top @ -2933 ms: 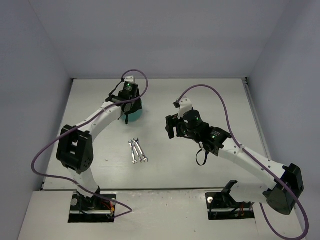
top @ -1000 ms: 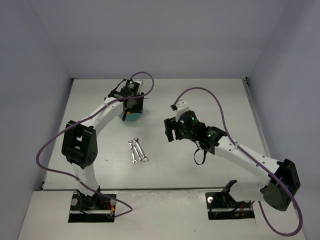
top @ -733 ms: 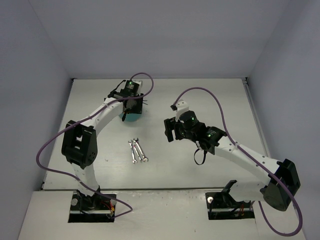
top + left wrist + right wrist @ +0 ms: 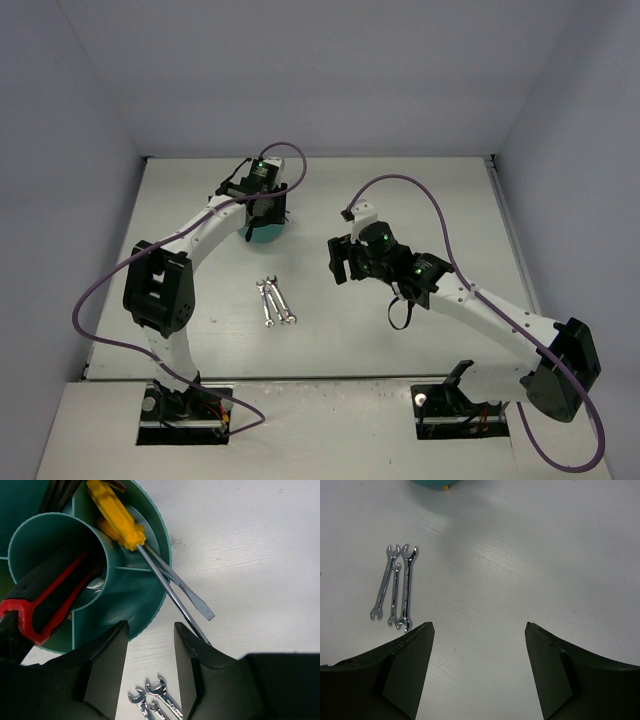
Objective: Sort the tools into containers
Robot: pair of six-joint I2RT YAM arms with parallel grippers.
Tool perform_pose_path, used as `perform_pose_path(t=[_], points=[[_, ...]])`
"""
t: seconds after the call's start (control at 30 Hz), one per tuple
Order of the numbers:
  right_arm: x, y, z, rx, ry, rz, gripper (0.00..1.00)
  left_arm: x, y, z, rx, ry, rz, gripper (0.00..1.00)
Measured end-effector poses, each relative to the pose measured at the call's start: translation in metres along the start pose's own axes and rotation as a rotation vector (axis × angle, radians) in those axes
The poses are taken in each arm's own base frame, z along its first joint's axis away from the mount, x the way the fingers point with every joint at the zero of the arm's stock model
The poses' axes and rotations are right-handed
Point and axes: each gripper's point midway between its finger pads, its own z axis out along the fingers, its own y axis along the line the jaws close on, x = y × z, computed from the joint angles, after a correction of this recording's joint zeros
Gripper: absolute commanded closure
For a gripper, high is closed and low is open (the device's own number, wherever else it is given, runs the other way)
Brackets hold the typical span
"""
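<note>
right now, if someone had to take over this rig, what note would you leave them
Pincers: left pincer open and empty, at the rim of the teal organiser; right pincer open and empty, above bare table.
Done: yellow-handled screwdrivers sit in an outer compartment, shafts poking over the rim; red-handled tool is in the central ring.
Left: three silver wrenches lie together on the table, outside the organiser.

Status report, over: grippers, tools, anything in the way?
Left gripper open, empty, above organiser. Right gripper open, empty. Screwdrivers, red-handled tool in organiser; three wrenches loose on table. Nothing blocking wrenches.
</note>
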Motion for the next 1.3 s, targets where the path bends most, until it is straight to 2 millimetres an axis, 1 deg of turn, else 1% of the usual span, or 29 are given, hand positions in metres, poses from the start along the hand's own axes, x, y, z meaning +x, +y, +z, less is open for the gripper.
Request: perform_pose_path(t=[0.2, 0.27, 0.33, 0.43, 0.57, 0.63, 0.67, 0.7, 0.73, 0.77, 0.83, 0.97, 1.03, 1.13, 1.3], points=[[0.0, 0.001, 0.0, -0.003, 0.001, 0.0, 0.29, -0.001, -0.001, -0.001, 0.002, -0.004, -0.009, 0.62], [0.0, 0.001, 0.0, -0.007, 0.002, 0.0, 0.29, -0.002, -0.002, -0.004, 0.009, -0.006, -0.017, 0.58], [0.001, 0.002, 0.001, -0.01, 0.005, -0.001, 0.29, -0.003, -0.004, -0.013, 0.017, -0.008, -0.034, 0.56], [0.002, 0.003, 0.003, -0.013, 0.014, -0.003, 0.29, -0.004, -0.005, -0.035, 0.025, -0.006, -0.067, 0.54], [0.004, 0.003, 0.006, -0.013, 0.023, -0.005, 0.29, -0.003, -0.004, -0.077, 0.031, -0.022, -0.141, 0.51], [0.005, 0.003, 0.006, -0.015, 0.027, -0.006, 0.29, 0.003, -0.001, -0.096, 0.028, -0.028, -0.185, 0.51], [0.005, 0.004, 0.007, -0.016, 0.029, -0.007, 0.29, 0.01, 0.001, -0.103, 0.025, -0.027, -0.209, 0.51], [0.006, 0.004, 0.007, -0.017, 0.03, -0.007, 0.29, 0.021, 0.004, -0.107, 0.016, -0.011, -0.231, 0.51], [0.006, 0.004, 0.008, -0.017, 0.031, -0.007, 0.29, 0.033, 0.007, -0.109, 0.006, 0.012, -0.253, 0.51], [0.006, 0.004, 0.008, -0.017, 0.032, -0.008, 0.29, 0.047, 0.01, -0.11, -0.007, 0.04, -0.274, 0.54], [0.006, 0.004, 0.008, -0.017, 0.034, -0.008, 0.29, 0.077, 0.017, -0.103, -0.042, 0.11, -0.305, 0.57], [0.006, 0.004, 0.009, -0.018, 0.034, -0.008, 0.29, 0.135, 0.03, -0.082, -0.13, 0.264, -0.346, 0.59], [0.006, 0.004, 0.009, -0.019, 0.035, -0.008, 0.29, 0.154, 0.034, -0.075, -0.161, 0.319, -0.358, 0.6], [0.006, 0.005, 0.008, -0.02, 0.033, -0.006, 0.29, 0.168, 0.035, -0.067, -0.183, 0.36, -0.369, 0.62], [0.012, 0.002, -0.001, -0.022, 0.026, 0.003, 0.29, 0.176, 0.03, -0.055, -0.178, 0.389, -0.392, 0.62]])
